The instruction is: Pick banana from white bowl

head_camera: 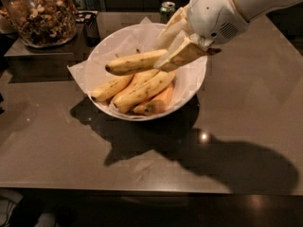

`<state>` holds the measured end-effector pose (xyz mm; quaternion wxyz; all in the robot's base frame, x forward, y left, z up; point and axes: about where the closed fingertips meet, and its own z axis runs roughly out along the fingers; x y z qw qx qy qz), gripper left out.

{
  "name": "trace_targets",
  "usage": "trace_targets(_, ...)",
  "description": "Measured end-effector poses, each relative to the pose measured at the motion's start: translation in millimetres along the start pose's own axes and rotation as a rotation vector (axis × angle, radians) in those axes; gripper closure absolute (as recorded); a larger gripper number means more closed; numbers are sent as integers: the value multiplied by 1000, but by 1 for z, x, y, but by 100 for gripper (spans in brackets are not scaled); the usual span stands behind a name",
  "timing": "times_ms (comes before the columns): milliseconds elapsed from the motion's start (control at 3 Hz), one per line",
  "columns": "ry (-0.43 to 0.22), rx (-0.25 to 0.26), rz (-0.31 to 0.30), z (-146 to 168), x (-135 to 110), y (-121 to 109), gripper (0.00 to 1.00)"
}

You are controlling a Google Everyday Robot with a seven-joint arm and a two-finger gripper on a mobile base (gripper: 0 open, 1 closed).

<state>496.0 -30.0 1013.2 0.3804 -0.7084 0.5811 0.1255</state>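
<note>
The white bowl (191,86), lined with crinkled white paper, stands on the dark table and holds several yellow bananas. The topmost banana (132,62) lies across the others, dark tip to the left. My gripper (171,48) reaches in from the upper right, over the bowl's right side. Its cream fingers (185,54) are closed on the right end of that top banana. Below it lie more bananas (142,90) and an orange-tinted fruit (158,103).
A glass jar of nuts (40,14) stands at the back left on a raised ledge. A green can (166,7) stands behind the bowl. A dark box (90,25) is beside the jar. The brown table (142,164) stretches toward the front.
</note>
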Motion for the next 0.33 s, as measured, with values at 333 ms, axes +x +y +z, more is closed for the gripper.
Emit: trace_targets(333,-8,63,18,-23,-8,22,100)
